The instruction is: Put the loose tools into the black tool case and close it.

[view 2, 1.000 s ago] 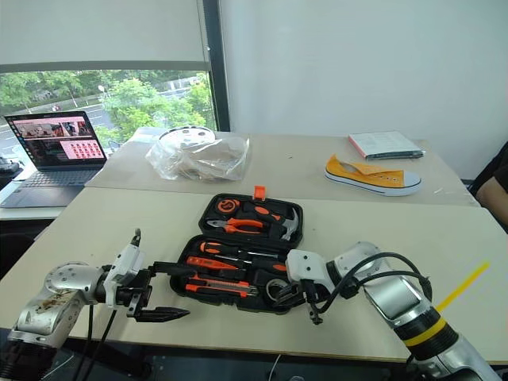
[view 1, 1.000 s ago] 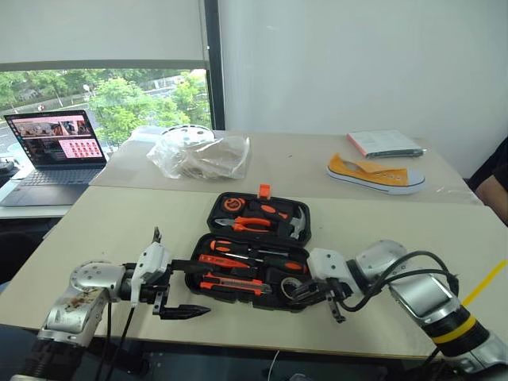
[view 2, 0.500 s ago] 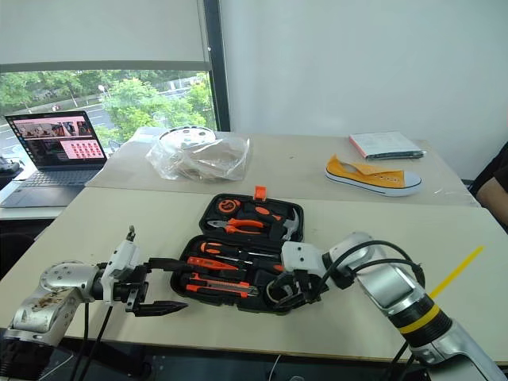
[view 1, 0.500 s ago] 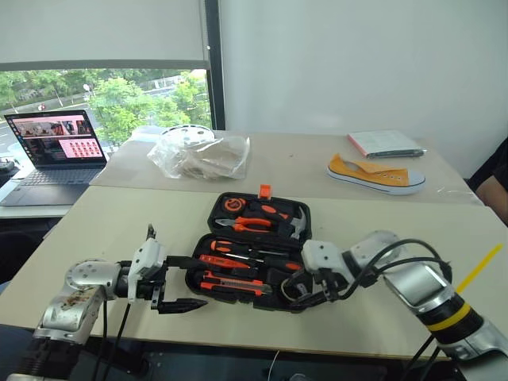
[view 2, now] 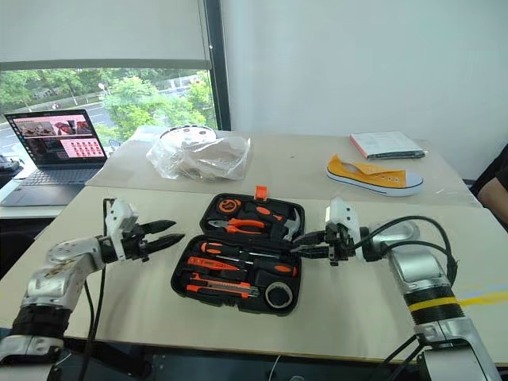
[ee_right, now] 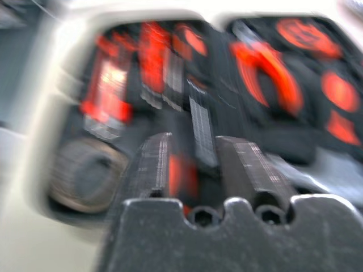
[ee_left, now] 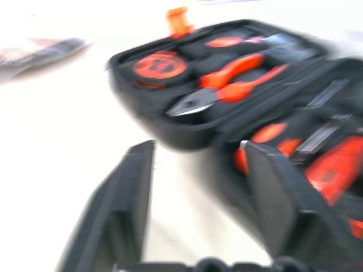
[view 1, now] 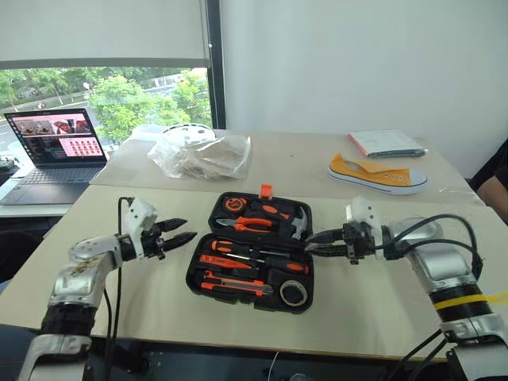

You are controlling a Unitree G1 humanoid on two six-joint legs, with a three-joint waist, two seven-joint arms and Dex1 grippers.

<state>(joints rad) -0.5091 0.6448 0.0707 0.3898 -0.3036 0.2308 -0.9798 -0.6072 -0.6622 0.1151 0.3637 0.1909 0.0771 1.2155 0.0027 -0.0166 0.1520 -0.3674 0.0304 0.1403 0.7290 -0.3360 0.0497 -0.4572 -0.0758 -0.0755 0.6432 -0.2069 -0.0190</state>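
The black tool case (view 1: 251,258) lies open on the beige table (view 1: 127,214), its 2 halves spread flat, the hinge line running across the robot's front. The far half carries the orange latch (view 1: 264,190) on its far edge and holds orange-handled pliers (view 1: 255,225), a hammer (view 1: 299,223) and a round orange-faced tape measure (view 1: 230,205). The near half holds the 2 orange-and-black screwdrivers (view 1: 254,253), their long axes running left to right along the case, slightly slanted. In front of them lies the utility knife (view 1: 235,284), also lengthwise left to right, and the light grey tape roll (view 1: 294,294) sits flat in the near right corner.

The left end effector (view 1: 179,231) hovers just off the case's left side, near the hinge, pointing right toward it; its 2 fingers stand a little apart with nothing between them. The right end effector (view 1: 313,241) points left at the case's right edge, near the hammer's end, with its fingers close together and empty; whether it touches the case cannot be told.
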